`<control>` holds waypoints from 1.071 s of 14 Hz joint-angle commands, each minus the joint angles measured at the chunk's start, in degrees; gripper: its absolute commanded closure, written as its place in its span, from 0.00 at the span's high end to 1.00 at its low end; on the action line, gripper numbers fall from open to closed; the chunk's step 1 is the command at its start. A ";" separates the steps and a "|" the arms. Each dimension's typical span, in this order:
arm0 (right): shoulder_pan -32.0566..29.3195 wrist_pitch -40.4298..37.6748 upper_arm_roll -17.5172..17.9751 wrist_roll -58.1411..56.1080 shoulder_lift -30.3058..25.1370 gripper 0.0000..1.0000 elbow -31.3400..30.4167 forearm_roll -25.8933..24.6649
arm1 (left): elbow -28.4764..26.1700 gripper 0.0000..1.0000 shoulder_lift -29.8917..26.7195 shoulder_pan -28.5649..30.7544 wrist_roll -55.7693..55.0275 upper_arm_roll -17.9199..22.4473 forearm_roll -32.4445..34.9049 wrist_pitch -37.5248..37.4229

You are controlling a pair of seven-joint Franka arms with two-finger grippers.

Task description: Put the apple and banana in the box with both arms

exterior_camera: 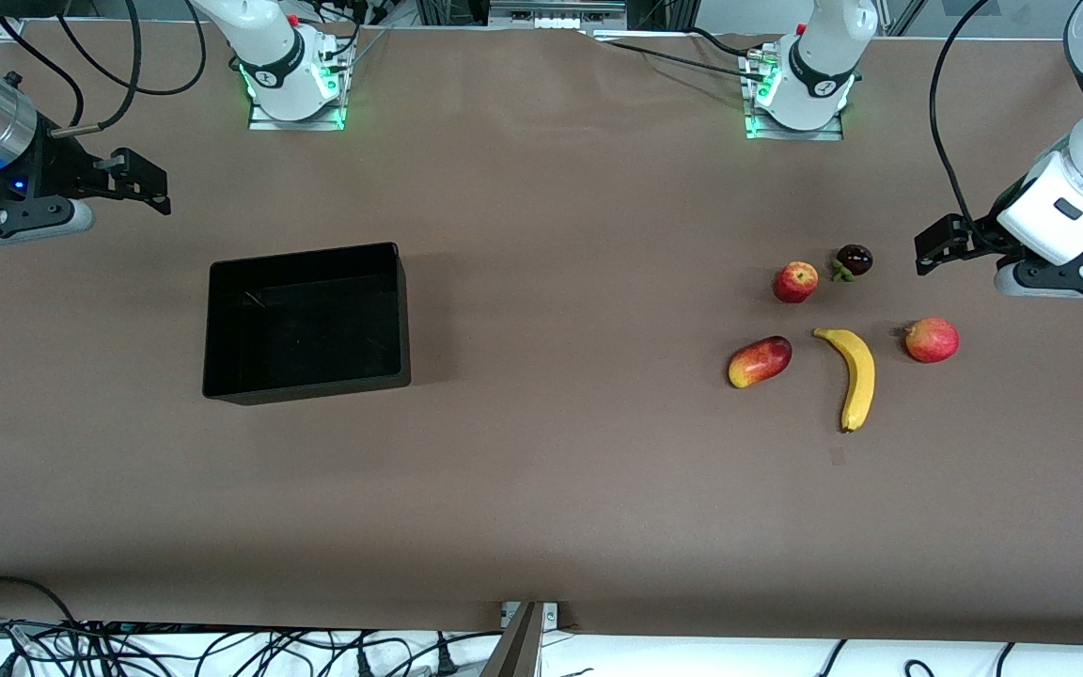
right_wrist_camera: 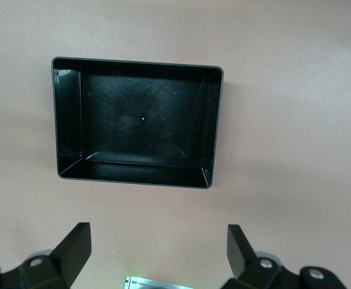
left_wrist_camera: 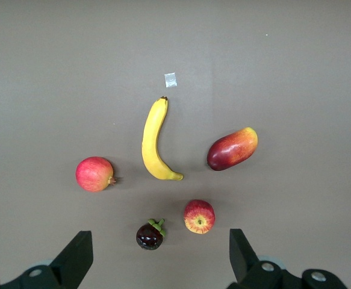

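Observation:
The apple lies on the brown table toward the left arm's end, and shows in the left wrist view. The banana lies nearer the front camera than the apple; it also shows in the left wrist view. The empty black box stands toward the right arm's end, and shows in the right wrist view. My left gripper is open and empty, up over bare table beside the fruits. My right gripper is open and empty over bare table beside the box.
A dark mangosteen lies beside the apple. A red-and-yellow mango and a red-orange round fruit flank the banana. A small tape mark lies near the banana's tip. Cables run along the table's near edge.

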 commanded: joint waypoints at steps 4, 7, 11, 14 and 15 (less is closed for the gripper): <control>-1.06 0.03 1.06 -0.44 -0.72 1.00 0.12 -1.36 | 1.05 1.00 0.41 -0.29 0.01 -0.07 1.02 -0.58; -1.14 0.03 0.98 -0.70 -0.46 1.00 0.12 -1.36 | 1.05 1.00 0.41 -0.29 0.01 -0.07 1.02 -0.58; -1.06 0.29 0.98 -0.96 -0.02 1.00 -0.58 -2.85 | 1.05 1.00 0.41 -0.29 0.10 -0.07 0.93 -0.58; -1.32 5.45 0.54 -0.96 2.97 1.00 -4.25 -3.12 | 1.05 1.00 0.41 -0.29 0.01 -0.07 0.93 -0.58; -1.58 8.61 0.19 -1.05 3.93 1.00 -6.97 -3.12 | 1.05 1.00 0.41 -0.29 0.01 -0.07 0.93 -0.58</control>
